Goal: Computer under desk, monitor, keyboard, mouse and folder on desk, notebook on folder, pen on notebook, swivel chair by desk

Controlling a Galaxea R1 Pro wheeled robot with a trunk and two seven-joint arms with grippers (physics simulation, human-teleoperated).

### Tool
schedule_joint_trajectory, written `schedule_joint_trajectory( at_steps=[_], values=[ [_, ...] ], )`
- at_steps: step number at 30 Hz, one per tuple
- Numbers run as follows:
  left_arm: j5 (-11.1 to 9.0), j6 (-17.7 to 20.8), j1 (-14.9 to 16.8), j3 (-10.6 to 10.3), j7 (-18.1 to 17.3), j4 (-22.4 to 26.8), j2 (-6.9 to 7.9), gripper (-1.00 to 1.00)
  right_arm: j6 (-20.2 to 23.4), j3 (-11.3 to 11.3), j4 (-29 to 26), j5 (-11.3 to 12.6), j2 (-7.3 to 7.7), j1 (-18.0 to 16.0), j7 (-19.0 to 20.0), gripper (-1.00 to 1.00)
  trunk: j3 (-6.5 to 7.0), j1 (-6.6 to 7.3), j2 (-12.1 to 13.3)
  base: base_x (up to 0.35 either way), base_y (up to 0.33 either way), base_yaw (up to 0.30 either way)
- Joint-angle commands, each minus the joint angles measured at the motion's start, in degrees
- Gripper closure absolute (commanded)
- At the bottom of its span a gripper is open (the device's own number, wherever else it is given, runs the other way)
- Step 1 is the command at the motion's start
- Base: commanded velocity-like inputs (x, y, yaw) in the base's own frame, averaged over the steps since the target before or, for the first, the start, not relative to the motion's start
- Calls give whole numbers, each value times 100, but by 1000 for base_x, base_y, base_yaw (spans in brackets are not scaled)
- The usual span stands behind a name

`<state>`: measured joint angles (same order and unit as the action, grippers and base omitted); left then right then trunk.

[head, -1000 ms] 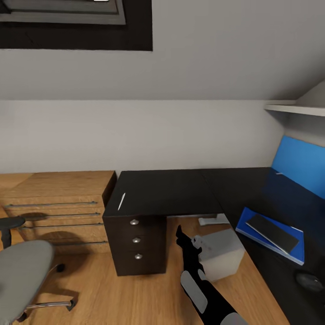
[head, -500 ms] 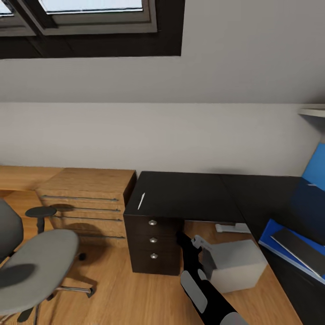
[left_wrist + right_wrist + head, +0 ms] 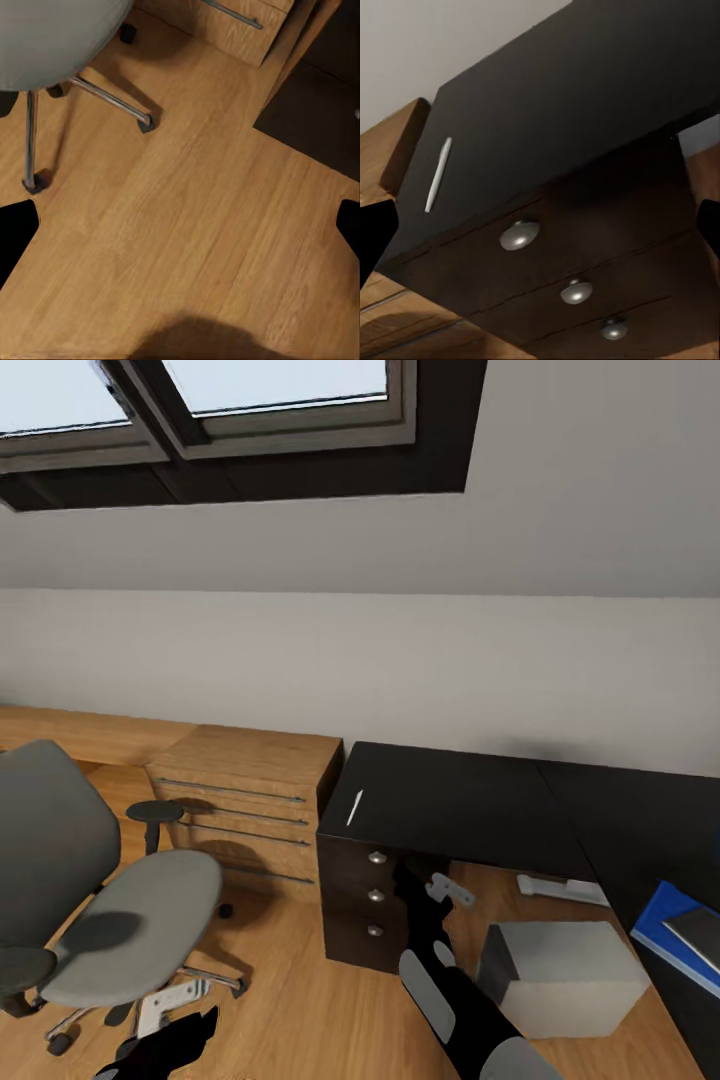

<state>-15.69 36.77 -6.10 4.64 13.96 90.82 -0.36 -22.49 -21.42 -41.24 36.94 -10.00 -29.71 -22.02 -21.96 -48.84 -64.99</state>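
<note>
Swivel chair has come further into our view on the left as we turned from the worktop, both tools wide and empty, so moving it comes next.

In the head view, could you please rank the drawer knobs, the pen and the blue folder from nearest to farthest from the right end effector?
1. Drawer knobs, just left of the right end effector.
2. Pen, on the desk's left edge, above the knobs.
3. Blue folder, far right on the desk.
</note>
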Motion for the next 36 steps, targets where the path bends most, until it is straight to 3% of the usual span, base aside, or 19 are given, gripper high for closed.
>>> schedule_joint_trajectory(
  at_steps=[1,6,12,13,14,16,20,23,29,36],
  values=[
    [-63,57,0,23,72,50,-60,-100,82,-21,2,-3,0,-34,-79,-100,13,22,38,0,0,289],
    [-71,152,132,68,150,151,-280,-100,687,-5,-62,-139,152,-156,-221,-100,103,132,238,0,0,289],
    [-112,215,739,120,172,195,-378,-100,1454,76,-785,-58,878,-219,-115,-100,210,264,479,0,0,280],
    [-163,222,847,139,174,196,-389,-100,1569,99,-937,52,1065,-225,72,-100,228,286,519,0,0,171],
    [-317,229,961,240,174,198,-403,-100,1686,182,-1181,253,1306,-229,608,-100,246,307,559,0,0,70],
    [-400,231,1000,301,167,199,-406,-100,1729,350,-1256,351,1456,-228,952,-100,282,351,639,0,0,46],
    [-456,238,1027,371,162,199,-365,-100,1754,738,-1310,425,1591,-223,1230,-100,336,417,759,0,0,20],
    [-463,237,1034,420,165,195,-339,-100,1760,890,-1326,444,1617,-221,1297,-100,336,417,759,0,0,8],
    [-460,233,1039,645,165,192,-270,-100,1713,1019,-1342,460,1602,-219,1357,-100,336,417,759,0,0,3],
    [-449,226,1040,693,165,186,-263,-100,1786,1019,-1335,450,1591,-222,1295,-100,336,417,759,0,0,0]
  ],
)
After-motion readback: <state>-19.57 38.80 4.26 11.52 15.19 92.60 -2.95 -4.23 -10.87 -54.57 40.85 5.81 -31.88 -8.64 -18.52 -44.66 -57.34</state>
